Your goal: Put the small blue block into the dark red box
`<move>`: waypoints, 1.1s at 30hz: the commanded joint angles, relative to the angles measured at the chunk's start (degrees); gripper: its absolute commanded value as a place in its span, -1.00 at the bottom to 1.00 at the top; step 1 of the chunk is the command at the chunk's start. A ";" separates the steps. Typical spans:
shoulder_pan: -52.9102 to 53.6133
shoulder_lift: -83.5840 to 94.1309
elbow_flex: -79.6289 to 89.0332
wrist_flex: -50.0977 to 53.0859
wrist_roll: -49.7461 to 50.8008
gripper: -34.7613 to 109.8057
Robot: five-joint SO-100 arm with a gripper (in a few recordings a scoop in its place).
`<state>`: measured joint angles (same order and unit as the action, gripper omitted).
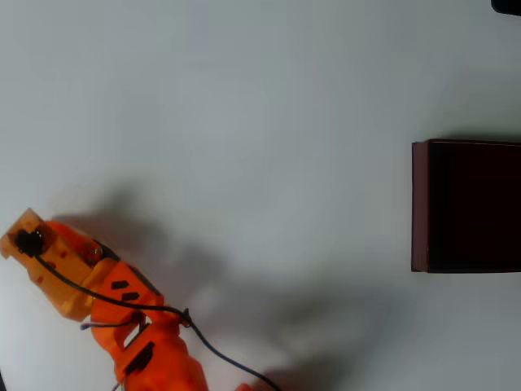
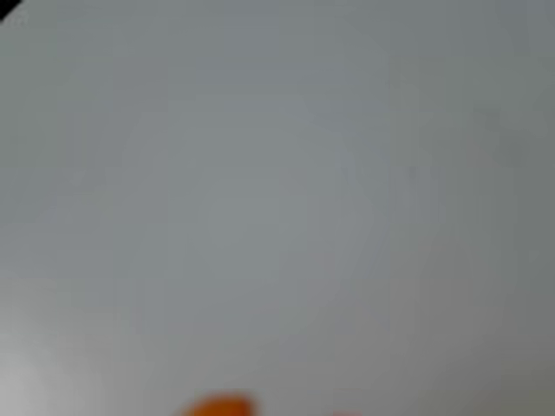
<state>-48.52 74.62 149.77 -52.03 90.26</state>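
In the overhead view the orange arm (image 1: 106, 301) sits at the lower left, well apart from the dark red box (image 1: 419, 204), which serves here as the landmark. The arm runs from the bottom edge up and to the left, ending in a blocky orange part far to the left of the box and level with its lower half. A thin black cable (image 1: 203, 342) loops along the arm and trails off toward the bottom edge, on the side facing the box. A soft grey shadow spreads over the white table (image 1: 260, 98) between the arm and the box.

The gripper's fingers cannot be made out from above, so whether the jaws are open or closed cannot be told. In the wrist view, which is heavily blurred, an orange fingertip (image 2: 217, 406) pokes up at the bottom edge over plain pale table surface; this too leaves the jaw state unclear.

At the right edge of the overhead view stands the dark red box, cut off by the frame. Its thin maroon wall shows along the left side, and its interior is very dark, almost black; nothing can be made out inside it.

The small blue block cannot be picked out, so its place cannot be told. No readable writing shows.
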 commanded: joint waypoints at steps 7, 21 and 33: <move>0.35 5.19 0.62 0.62 -1.93 -0.51; 0.09 31.55 11.34 22.94 -0.09 -0.20; -3.87 22.06 6.86 18.28 5.54 -0.20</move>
<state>-51.77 99.05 158.55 -28.48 94.48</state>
